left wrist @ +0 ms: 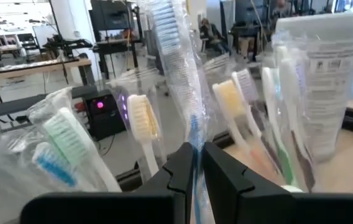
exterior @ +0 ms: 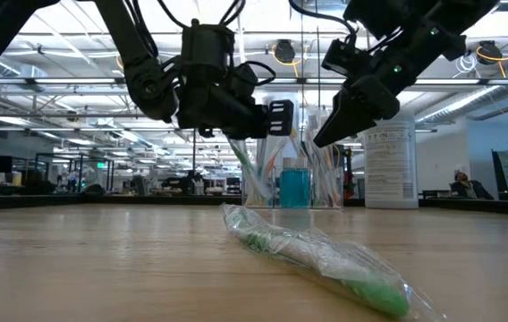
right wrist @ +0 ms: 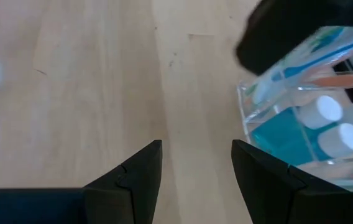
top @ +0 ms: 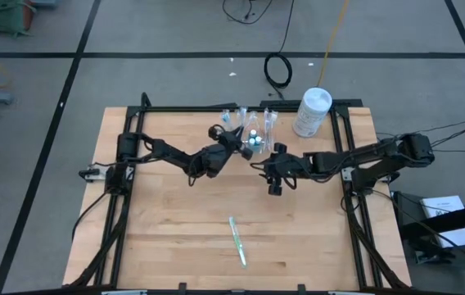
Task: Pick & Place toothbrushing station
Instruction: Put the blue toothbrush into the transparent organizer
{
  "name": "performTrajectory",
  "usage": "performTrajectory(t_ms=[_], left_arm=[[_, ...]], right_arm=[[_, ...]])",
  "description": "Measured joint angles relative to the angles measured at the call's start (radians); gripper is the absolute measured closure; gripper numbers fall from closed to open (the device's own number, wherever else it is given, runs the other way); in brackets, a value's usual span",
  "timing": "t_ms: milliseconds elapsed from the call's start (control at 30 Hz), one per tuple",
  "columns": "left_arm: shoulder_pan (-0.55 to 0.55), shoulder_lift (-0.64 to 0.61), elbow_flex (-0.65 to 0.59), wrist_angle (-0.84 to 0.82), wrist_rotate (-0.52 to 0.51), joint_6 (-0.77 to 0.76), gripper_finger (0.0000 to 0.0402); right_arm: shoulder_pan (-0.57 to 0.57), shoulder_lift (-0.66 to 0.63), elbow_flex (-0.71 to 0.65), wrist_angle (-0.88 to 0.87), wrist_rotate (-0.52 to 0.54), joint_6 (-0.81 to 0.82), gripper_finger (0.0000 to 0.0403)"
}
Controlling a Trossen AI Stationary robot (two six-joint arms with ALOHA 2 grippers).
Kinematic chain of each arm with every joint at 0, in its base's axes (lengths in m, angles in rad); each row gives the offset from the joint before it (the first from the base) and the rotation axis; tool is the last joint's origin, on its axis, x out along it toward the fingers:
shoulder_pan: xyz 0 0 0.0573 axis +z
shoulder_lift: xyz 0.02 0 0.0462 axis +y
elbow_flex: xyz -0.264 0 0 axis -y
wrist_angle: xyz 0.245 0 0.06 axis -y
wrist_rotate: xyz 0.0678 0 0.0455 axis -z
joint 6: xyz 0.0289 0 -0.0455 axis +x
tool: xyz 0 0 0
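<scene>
left claw at the far middle of the tabletop, right at the clear cup. its fingers are pinched shut on one wrapped blue toothbrush, which stands up between them in the left wrist view. other wrapped toothbrushes fan out around it, white, green, blue and yellowish heads visible.

right claw hovers just beside the cup on the near side, fingers spread apart, nothing between them; bare wood shows through the gap. in the right wrist view the cup sits close ahead with blue tubes inside, white caps up.

cup stands near the far edge of the tabletop, between the two arms. white canister stands beside it toward the right arm's side, apart from the cup.

one green toothbrush in a clear wrapper lies flat on the tabletop near the front edge, well apart from the cup and both claws. in the low view it lies closest to the camera.
</scene>
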Motion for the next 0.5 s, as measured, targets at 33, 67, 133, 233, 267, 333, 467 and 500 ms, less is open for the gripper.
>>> performTrajectory(t_ms=[33, 67, 133, 233, 267, 333, 467, 500], left_arm=[[0.000, -0.001, 0.000, -0.015, 0.000, 0.000, 0.0366], [0.000, -0.002, 0.000, -0.033, -0.003, -0.001, 0.0366], [-0.001, -0.002, 0.000, -0.072, -0.007, -0.004, 0.0366], [-0.001, -0.001, 0.000, -0.079, -0.010, -0.009, 0.0366], [0.000, -0.001, 0.000, -0.079, -0.010, -0.013, 0.0366], [-0.003, -0.001, 0.000, -0.081, -0.004, -0.014, 0.0366], [-0.015, -0.001, 0.000, -0.122, 0.000, -0.025, 0.0366], [-0.016, -0.001, 0.000, -0.143, 0.001, -0.035, 0.0366]], right_arm=[[-0.007, 0.000, 0.000, 0.000, 0.000, -0.009, 0.0218], [-0.014, 0.000, 0.000, 0.000, 0.001, -0.017, 0.0218], [-0.025, 0.000, 0.000, 0.000, 0.001, -0.022, 0.0218], [-0.040, 0.000, 0.000, 0.000, 0.000, -0.021, 0.0218], [-0.043, 0.000, 0.000, 0.000, 0.000, -0.021, 0.0218], [-0.049, 0.000, 0.000, 0.000, 0.000, -0.021, 0.0218], [-0.049, 0.000, 0.000, 0.000, 0.000, -0.021, 0.0218], [-0.049, 0.000, 0.000, 0.000, 0.000, -0.021, 0.0218]])
